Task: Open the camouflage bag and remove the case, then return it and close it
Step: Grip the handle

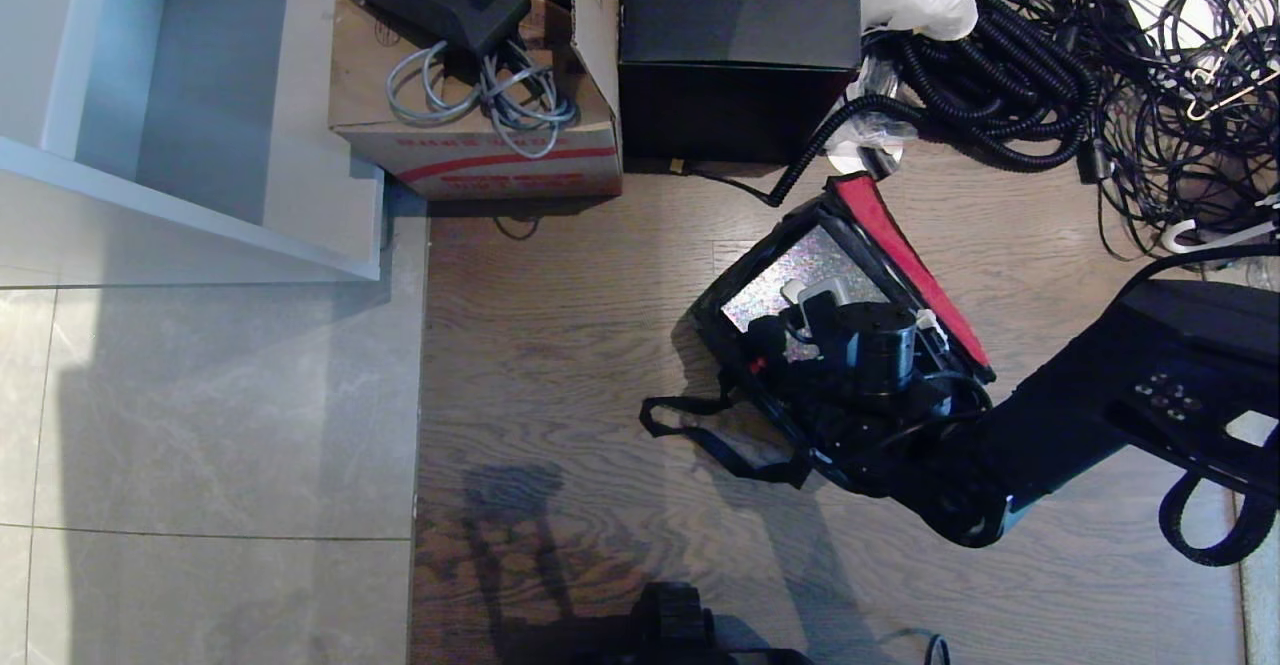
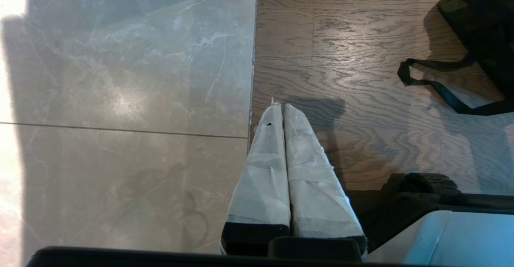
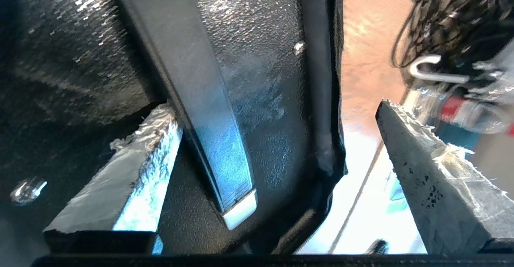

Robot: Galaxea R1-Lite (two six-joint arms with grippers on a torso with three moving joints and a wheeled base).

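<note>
The camouflage bag (image 1: 780, 365) is lying open on the wooden floor (image 1: 560, 345) right of centre in the head view, its red-lined lid (image 1: 905, 260) standing up along its upper-right edge and a black strap (image 1: 715, 435) trailing toward the lower left. Inside it, the case (image 1: 790, 275) is showing its speckled top, which is catching the light. The right gripper (image 3: 277, 138) is reaching down into the bag from the lower right, partly covering the case; in the right wrist view its padded fingers (image 3: 136, 166) are standing spread wide, one over the case beside the black handle (image 3: 192, 94), the other out past the bag's rim, with nothing pinched between them. The left gripper (image 2: 283, 110) is hanging over the seam between grey tile (image 2: 120, 98) and wood, its wrapped fingers pressed together. Along the top of the head view a cardboard box (image 1: 470, 95) with grey cables is sitting beside a black cube box (image 1: 740, 45), and a tangle of black cords (image 1: 1050, 65) is filling the upper right corner.
</note>
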